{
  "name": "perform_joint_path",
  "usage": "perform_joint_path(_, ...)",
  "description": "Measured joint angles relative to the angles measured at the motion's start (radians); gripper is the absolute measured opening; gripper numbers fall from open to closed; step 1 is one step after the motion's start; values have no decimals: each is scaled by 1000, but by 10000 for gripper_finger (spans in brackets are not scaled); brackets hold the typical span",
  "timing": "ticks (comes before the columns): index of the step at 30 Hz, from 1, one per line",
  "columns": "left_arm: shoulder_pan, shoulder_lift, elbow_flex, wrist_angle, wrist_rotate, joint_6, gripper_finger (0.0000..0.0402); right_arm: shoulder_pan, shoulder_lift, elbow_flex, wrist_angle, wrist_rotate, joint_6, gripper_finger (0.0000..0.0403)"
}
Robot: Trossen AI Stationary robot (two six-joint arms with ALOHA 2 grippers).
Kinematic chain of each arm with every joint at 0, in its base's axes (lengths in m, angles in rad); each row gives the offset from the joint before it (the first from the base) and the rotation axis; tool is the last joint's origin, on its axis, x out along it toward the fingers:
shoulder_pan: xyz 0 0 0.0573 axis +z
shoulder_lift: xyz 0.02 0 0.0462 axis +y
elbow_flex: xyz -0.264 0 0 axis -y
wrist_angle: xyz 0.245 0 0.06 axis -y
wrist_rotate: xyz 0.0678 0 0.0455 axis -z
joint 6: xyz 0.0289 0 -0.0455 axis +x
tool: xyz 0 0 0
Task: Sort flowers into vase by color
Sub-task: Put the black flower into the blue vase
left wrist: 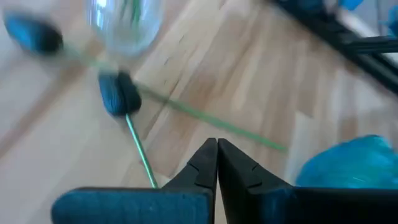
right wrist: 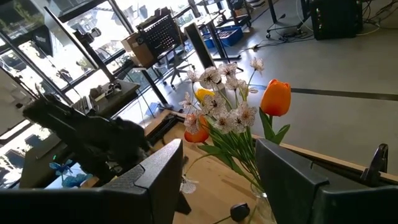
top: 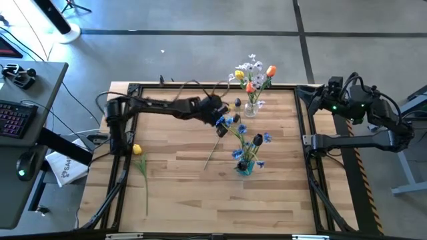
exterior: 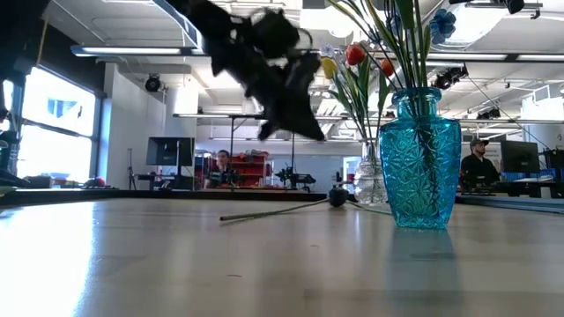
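The left arm reaches across the light wooden plank tabletop (top: 187, 193), and its left tool (top: 222, 115) hangs above the boards between the two vases, fingers pressed together with nothing between them, as its own wrist view shows. Just below it a dark purple tulip on a thin green stem (top: 218, 141) lies flat on the wood, its head close to the tool and its stem running toward the near edge.

The clear glass vase (top: 251, 109) near the far edge holds white-lilac blossom sprays (top: 251, 67), a yellow tulip (top: 239, 75) and red-orange tulips (top: 270, 71). The faceted blue glass vase (exterior: 420, 158), nearer the middle, holds blue blossom sprays (top: 239, 152) and a dark purple tulip (top: 257, 139).

A lone yellow tulip on a long green stem (top: 137, 150) lies on the boards by the left rail, well apart from both vases.

The right arm waits folded off the right side; its right tool (right wrist: 217, 186) stands with fingers spread, empty, facing the clear vase.
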Motion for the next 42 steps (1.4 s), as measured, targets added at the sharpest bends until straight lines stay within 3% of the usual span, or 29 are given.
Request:
perform_joint_path(5,3,-98,2,2,-34,98,0,0,0,0,-2,0,0,199)
perform_joint_path(9,2,-83,1,-7,-81,228,10,0,0,0,-2,0,-1,199)
perform_joint_path(12,-5,-41,1,5,-97,332,40,0,0,0,-2,1,0,199)
perform_joint_path(20,-18,148,0,128,-191,366,153,0,0,0,-2,0,10,199)
perform_joint_path(24,-37,200,0,152,-234,355,170,0,0,0,-2,0,27,199)
perform_joint_path(29,-48,236,2,154,-241,352,153,0,0,0,-2,0,34,199)
perform_joint_path(35,-50,252,2,102,-231,341,83,0,0,0,-2,0,37,199)
perform_joint_path(39,-35,242,4,22,-109,353,22,0,0,0,-2,0,37,199)
perform_joint_path(42,-25,242,23,-41,-72,284,6,0,0,0,-2,0,37,199)
